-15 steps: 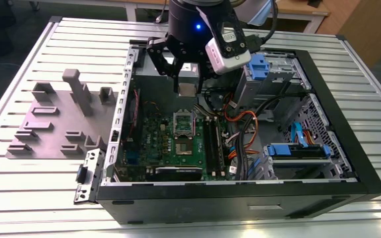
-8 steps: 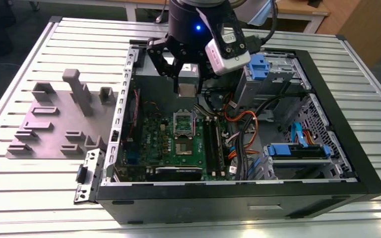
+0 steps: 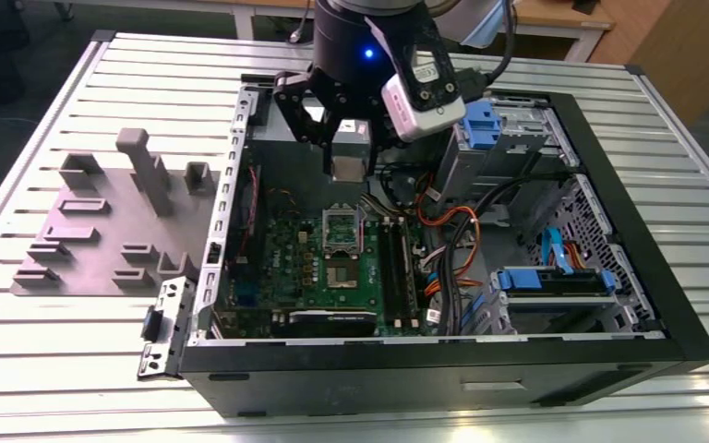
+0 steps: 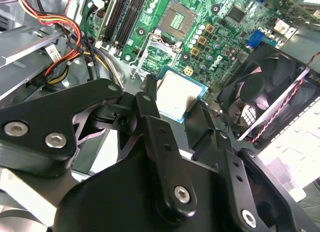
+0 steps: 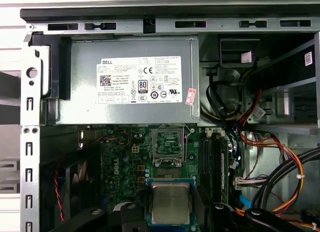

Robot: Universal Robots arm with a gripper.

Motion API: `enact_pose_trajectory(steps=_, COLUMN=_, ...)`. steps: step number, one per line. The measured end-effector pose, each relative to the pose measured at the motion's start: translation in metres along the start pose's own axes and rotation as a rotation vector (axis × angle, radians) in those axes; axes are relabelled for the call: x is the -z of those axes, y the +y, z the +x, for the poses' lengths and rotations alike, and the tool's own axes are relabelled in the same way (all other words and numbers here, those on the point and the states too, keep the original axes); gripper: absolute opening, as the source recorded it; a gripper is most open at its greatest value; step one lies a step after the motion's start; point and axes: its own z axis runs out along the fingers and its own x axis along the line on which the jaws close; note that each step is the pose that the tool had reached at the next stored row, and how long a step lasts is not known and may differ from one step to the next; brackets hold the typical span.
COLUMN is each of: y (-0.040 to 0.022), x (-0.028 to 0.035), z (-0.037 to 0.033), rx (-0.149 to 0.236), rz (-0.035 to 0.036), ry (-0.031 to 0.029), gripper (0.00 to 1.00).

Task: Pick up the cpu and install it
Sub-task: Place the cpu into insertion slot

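- I have the gripper [image 4: 176,110] pinching the cpu [image 4: 175,95] by two opposite edges, held flat.
- Below it sits the open computer case [image 3: 453,378].
- Inside the case I see the motherboard [image 5: 125,162] with its socket [image 4: 178,15] uncovered, a grey power supply box [image 5: 130,82], a fan [image 4: 260,92] and loose cables [image 3: 447,231].

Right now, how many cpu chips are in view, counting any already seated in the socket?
1. The cpu is gripped in the pincer above the motherboard; the socket sits open with no chip in it. None looks hidden.
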Motion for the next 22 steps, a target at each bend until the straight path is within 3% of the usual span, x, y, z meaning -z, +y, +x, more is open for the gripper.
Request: enact_pose_trajectory(steps=22, y=-0.0004, x=-0.0052, z=0.0000, rx=0.000, rz=0.0000, ry=0.0000, gripper=0.47)
